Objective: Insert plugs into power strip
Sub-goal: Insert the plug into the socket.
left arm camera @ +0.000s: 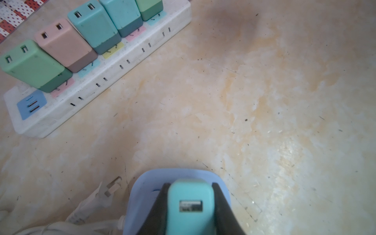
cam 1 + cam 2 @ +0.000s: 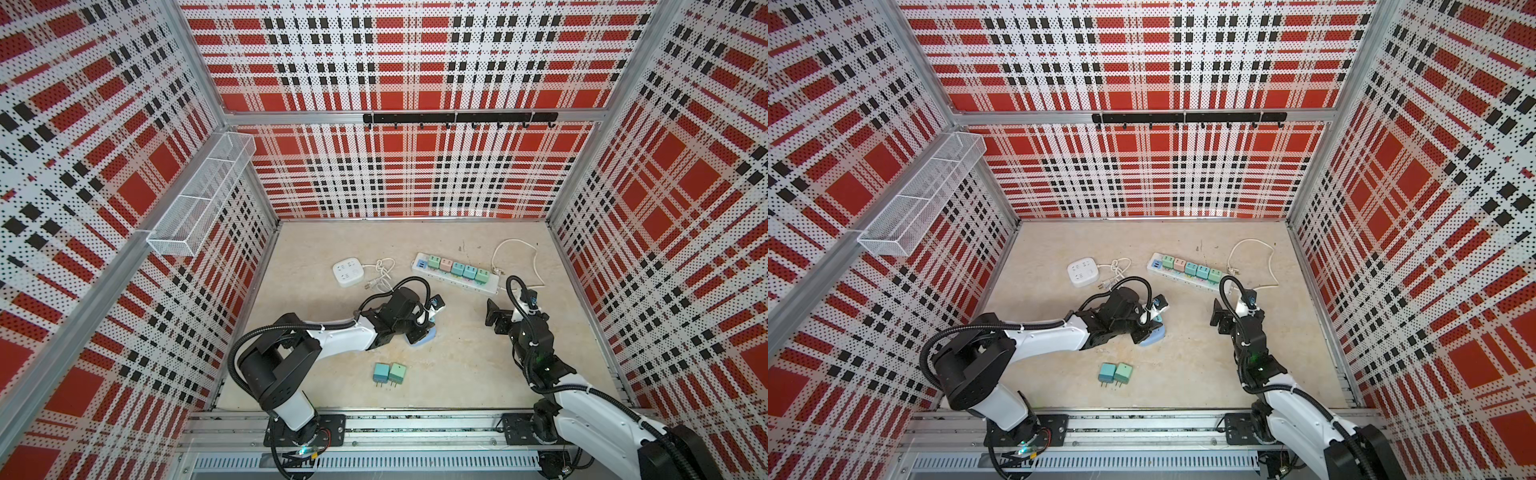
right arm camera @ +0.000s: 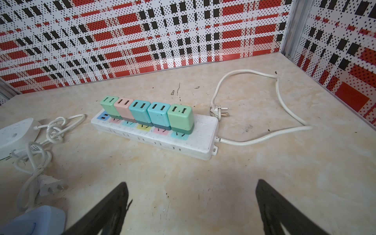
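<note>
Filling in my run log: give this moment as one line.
left gripper: shut on teal plug at pale blue block | right gripper: open, empty | power strip: five plugs seated | table: two plugs loose

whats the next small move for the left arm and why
Probably ease the left gripper straight down, pressing the teal cube plug into the pale blue rounded block. The jaws are shut on the plug and its USB face points at the wrist camera, so the prongs likely face the block right behind it.

White power strip, mint, pink and teal plugs; red, black and white plaid walls, mottled beige floor
</note>
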You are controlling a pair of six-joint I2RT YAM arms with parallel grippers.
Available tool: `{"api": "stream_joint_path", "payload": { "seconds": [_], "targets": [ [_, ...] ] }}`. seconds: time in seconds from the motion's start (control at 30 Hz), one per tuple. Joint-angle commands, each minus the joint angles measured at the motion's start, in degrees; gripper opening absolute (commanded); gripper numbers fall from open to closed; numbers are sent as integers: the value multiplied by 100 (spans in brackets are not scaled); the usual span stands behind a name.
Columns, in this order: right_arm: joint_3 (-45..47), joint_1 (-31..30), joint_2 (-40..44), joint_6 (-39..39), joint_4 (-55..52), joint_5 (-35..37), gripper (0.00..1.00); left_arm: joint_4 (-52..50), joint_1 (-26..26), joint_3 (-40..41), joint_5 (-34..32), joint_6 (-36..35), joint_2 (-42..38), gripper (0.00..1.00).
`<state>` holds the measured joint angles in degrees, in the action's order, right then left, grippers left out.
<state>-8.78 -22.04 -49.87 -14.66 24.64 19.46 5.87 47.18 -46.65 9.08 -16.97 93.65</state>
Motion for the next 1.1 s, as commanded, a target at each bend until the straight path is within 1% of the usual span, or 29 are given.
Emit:
{"api": "stream_joint_path", "payload": {
  "seconds": [0.0, 0.13, 0.53, 0.77, 0.93, 1.07],
  "targets": [
    [-128, 16, -52, -19, 264, -63, 98, 146, 6, -73, 57, 15, 23, 0],
    [-124, 13, -51, -18, 269, -51, 98, 178, 2, -78, 66, 92, 131, 0],
    [-124, 9, -54, -17, 264, -58, 98, 563, -6, 32, 275, 714, 535, 0],
    [-122, 11, -46, -25, 270, -58, 98, 668, 4, 104, 314, 897, 729, 0],
    [-119, 13, -50, -29, 269, -74, 98, 667, 37, 174, 173, 974, 774, 0],
    [-116, 13, -48, -29, 269, -73, 98, 670, 131, 208, -61, 1071, 846, 0]
  ]
}}
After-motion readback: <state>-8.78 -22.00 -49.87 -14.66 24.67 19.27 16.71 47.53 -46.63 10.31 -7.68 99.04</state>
